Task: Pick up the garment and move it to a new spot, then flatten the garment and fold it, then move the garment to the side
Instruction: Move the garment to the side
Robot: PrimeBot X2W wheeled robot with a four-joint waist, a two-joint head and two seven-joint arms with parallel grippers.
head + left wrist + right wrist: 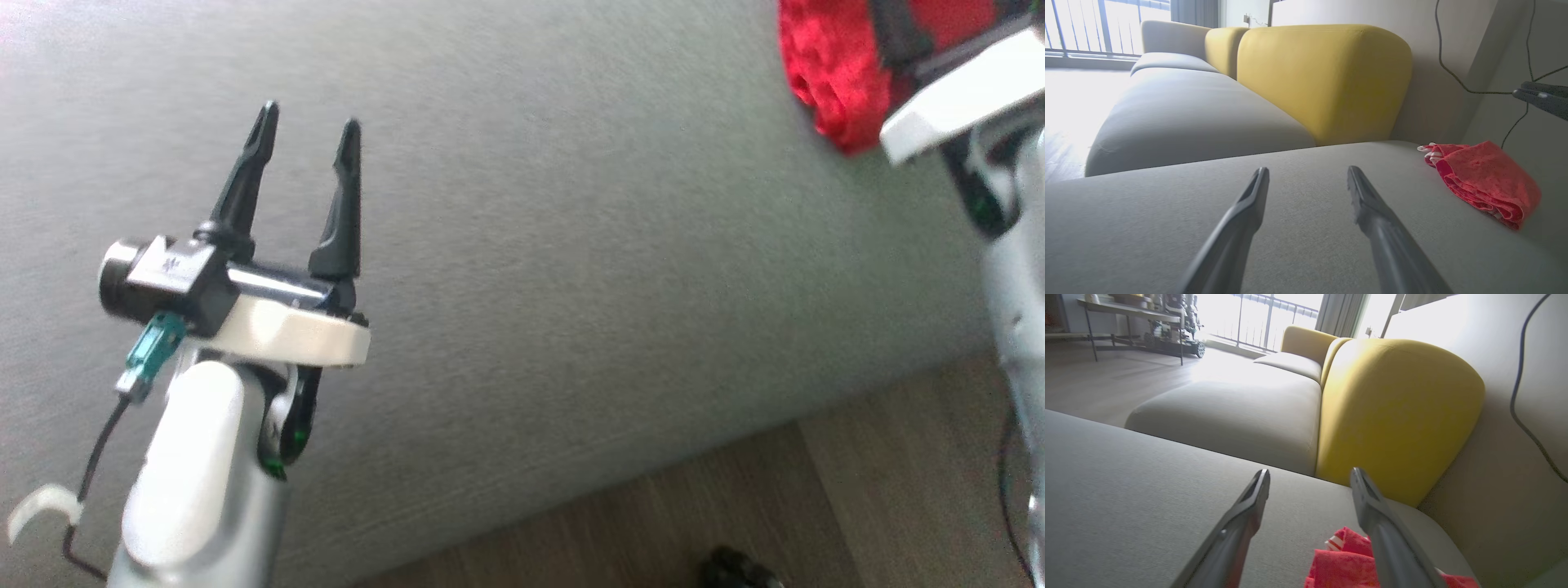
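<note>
- In the head view the grey cushion (571, 245) takes up most of the frame. Its front edge runs slantwise from the bottom centre up to the right, with wood floor (882, 490) below it.
- The left gripper (309, 121) stands at centre left over bare cushion. Its fingers are spread wide with nothing between them, and there is open fabric above it and to its right.
- The red garment (824, 73) lies folded at the upper right, cut by the top edge and partly hidden by the pale right arm (955, 102).
- The left wrist view shows more. The left gripper (1307, 171) points at a yellow backrest (1327, 77), and the garment (1486, 179) lies at centre right, near the cushion's far end by the wall (1453, 36).
- In that view a cable (1453, 75) hangs down the wall, and one dark finger (1541, 98) of the right gripper juts in from the right edge, above the garment and apart from it.
- A second grey seat (1188, 118) stretches towards a bright window (1094, 24) at the upper left.
- In the right wrist view the right gripper (1310, 473) is also spread and grasps nothing.
- The garment (1343, 563) lies at the bottom centre, under the right-hand finger; they do not touch.
- That view adds a table (1126, 312) at the upper left.
</note>
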